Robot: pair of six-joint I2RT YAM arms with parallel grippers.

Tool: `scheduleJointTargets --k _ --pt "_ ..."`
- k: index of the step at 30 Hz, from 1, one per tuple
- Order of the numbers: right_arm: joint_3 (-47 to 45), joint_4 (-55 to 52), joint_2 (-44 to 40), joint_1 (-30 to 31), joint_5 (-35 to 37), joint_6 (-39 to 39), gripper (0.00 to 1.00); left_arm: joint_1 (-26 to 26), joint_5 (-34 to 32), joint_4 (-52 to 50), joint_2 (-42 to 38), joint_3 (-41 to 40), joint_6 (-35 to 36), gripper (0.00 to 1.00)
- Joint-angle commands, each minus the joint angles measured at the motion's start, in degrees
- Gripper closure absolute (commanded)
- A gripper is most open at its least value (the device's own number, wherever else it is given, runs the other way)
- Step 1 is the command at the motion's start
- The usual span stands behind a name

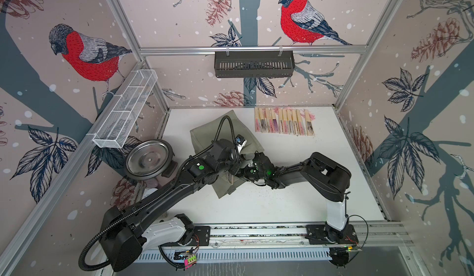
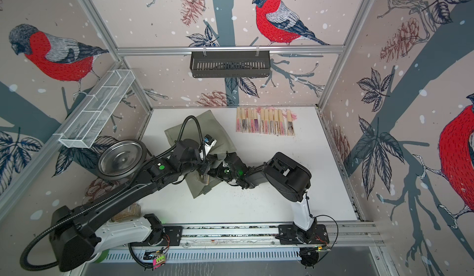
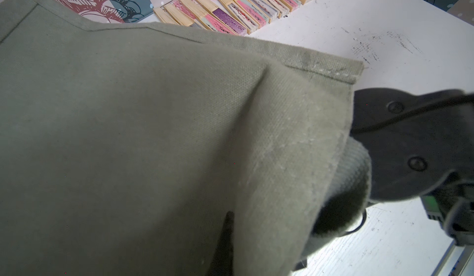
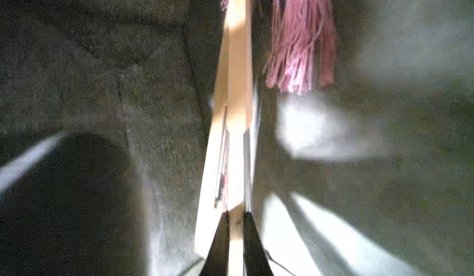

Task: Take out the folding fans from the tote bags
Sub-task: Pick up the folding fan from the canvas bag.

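The right hand (image 4: 236, 226) was clamped on a folding fan (image 4: 230, 146) inside the tote bag (image 3: 154, 133), its fabric pinched by the closed left hand (image 1: 241, 155).

Both top views are bright and evenly lit, sharp at the centre, with wide-angle bending of the frame rail (image 1: 251, 50) toward the edges; the white table (image 1: 282, 205) holds only soft shadows, and a steel bowl (image 1: 148, 159) near eight o'clock shows a dull sheen. The left wrist view is bright, its close tote bag (image 3: 128, 133) slightly soft. The right wrist view is dim, grainy and smeared, a folding fan (image 4: 230, 133), pink tassel (image 4: 300, 43) and patches of the bag catching light.
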Motion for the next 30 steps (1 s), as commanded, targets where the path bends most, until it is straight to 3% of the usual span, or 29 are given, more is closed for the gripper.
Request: scheduleJointTargets --k 1,7,15,20,27,30 --pt "-0.68 -7.48 -2.05 0.59 2.98 -6.21 0.91 -0.12 1.14 0.3 0.2 0.23 0.14 1.0" --pt "2.46 -8.29 1.62 0.72 3.54 -7.18 0.75 -0.13 1.49 0.26 0.5 0.3 0.14 1.0" --pt "5.82 0.46 7.07 0.4 -1.67 -2.26 0.68 -0.13 1.66 0.39 0.51 0.25 0.09 1.0" --pt "6.3 5.57 8.4 -0.08 -2.42 1.73 0.67 -0.12 1.93 0.31 0.67 0.37 0.14 1.0" --pt "10.12 4.13 11.54 0.17 1.21 3.76 0.67 -0.13 1.93 0.26 0.71 0.26 0.14 1.0" --pt "11.01 4.77 13.24 0.14 0.79 4.69 0.75 -0.13 1.89 0.29 0.73 0.29 0.14 1.0"
